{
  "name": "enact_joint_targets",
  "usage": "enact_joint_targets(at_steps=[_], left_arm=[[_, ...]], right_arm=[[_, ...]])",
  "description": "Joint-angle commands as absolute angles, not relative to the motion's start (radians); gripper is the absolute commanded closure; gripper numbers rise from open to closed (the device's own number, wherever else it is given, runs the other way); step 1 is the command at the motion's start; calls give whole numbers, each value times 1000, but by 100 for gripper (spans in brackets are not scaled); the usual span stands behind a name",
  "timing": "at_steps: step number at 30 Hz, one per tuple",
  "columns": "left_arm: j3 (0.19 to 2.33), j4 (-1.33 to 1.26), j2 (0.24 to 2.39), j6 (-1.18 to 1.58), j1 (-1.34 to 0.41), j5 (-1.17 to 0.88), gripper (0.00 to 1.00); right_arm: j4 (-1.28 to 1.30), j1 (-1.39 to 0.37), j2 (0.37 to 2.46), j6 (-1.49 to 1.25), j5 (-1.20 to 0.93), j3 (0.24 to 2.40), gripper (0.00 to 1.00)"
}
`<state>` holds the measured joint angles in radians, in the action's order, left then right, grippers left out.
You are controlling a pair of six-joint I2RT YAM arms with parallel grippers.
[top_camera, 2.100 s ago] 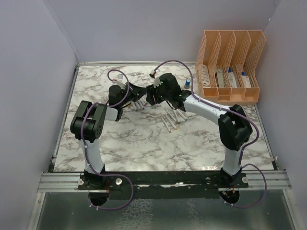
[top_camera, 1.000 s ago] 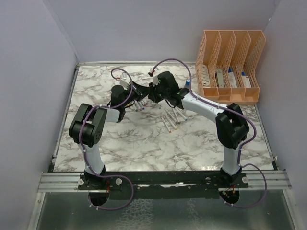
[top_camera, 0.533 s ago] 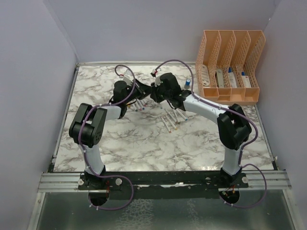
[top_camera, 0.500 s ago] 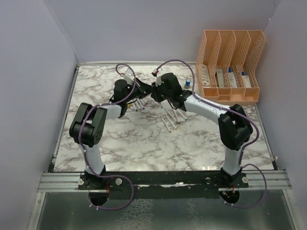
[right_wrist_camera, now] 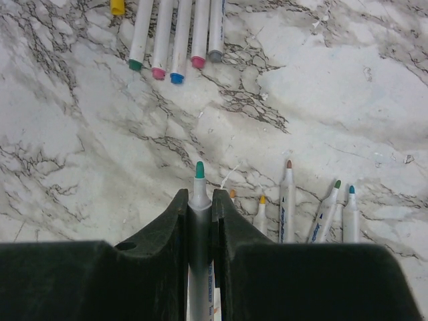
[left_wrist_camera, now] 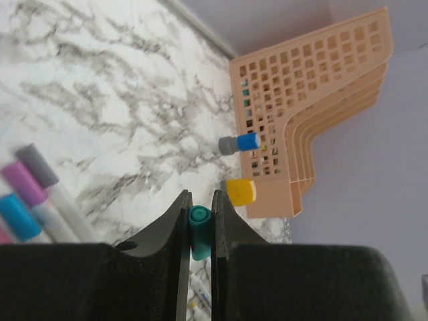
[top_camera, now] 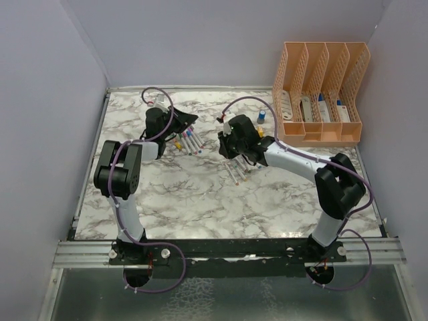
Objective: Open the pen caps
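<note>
Toward the far edge of the counter, left of centre: teal cap, clamped in the left hand; its pen (teal tip bared) clamped in the right hand, nearer mid-counter. Step in hand: cap just pulled off, the hands, joined a second ago, now well apart. Next move likely calls for laying both down and fetching another of the capped pens.

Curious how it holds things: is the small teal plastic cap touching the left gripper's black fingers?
Touching. The left wrist view shows the teal cap pinched between the black fingers of the left gripper, no gap either side.
</note>
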<state>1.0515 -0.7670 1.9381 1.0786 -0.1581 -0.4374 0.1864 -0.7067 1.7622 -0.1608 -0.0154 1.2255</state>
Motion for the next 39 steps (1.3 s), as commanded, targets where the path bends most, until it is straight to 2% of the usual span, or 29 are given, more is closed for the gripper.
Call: enact_joint_targets(at_steps=[1,11,23,28,34,39], left_arm=[[950,-711,1835,1013,-144,-440,100],[760,-520,1600,869,-90,-373,100],[666,-501,1595,833,-52,-368,100],[651,-495,1605,820,-43,-352,100],[651,-470,1620,793,-39,-326,100],[650,-468,1655,787,-31,-322,100]], right_arm=[[194,-709,1780,-167,-18,1233,99],[147,-743,1881,-193,-10,1237,99],[126,-755,1954,-208,-17,1247,98],[127,-756,1963,-209,-18,1253,91],[132,-756,1962,-209,-17,1256,75],[134,-756,1945,-205,-4,1264,65]])
